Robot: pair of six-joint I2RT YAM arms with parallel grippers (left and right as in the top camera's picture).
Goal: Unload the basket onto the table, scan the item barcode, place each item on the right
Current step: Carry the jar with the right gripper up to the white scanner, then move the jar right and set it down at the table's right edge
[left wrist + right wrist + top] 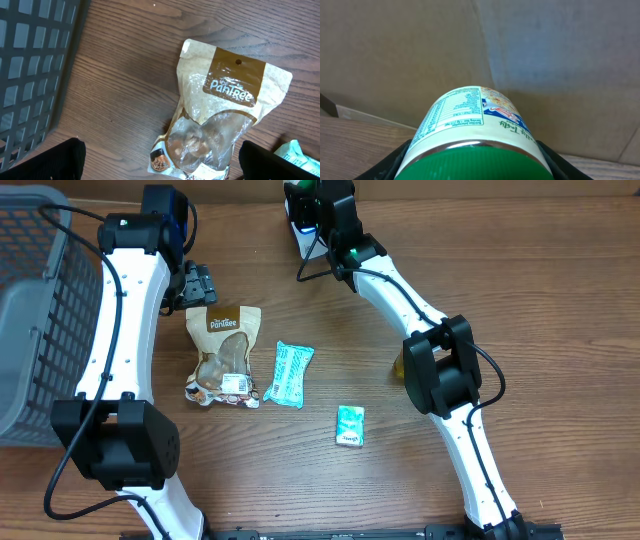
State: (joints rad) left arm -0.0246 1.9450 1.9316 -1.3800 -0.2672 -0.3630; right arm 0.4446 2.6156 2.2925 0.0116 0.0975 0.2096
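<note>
Right gripper [475,167] is clamped on the green-lidded canister [470,120], held at the table's far edge, nutrition panel up, barcode not visible. Best bet: roll the wrist slowly and keep the grip firm. Left gripper [197,285] hangs wide open over the Pantree pouch [220,120].

Cannot read the fine print on the canister [470,120], cropped below at its green lid [470,162]. Cannot make out the yellow thing [398,366] behind the right arm [442,365]. Cannot see the bottom end of the pouch [225,110] in the left wrist view.

Left arm bends forward, left gripper [197,284] gapes wide, facing down; right arm stretches far forward, right gripper [305,225] clamps a canister [470,125].
</note>
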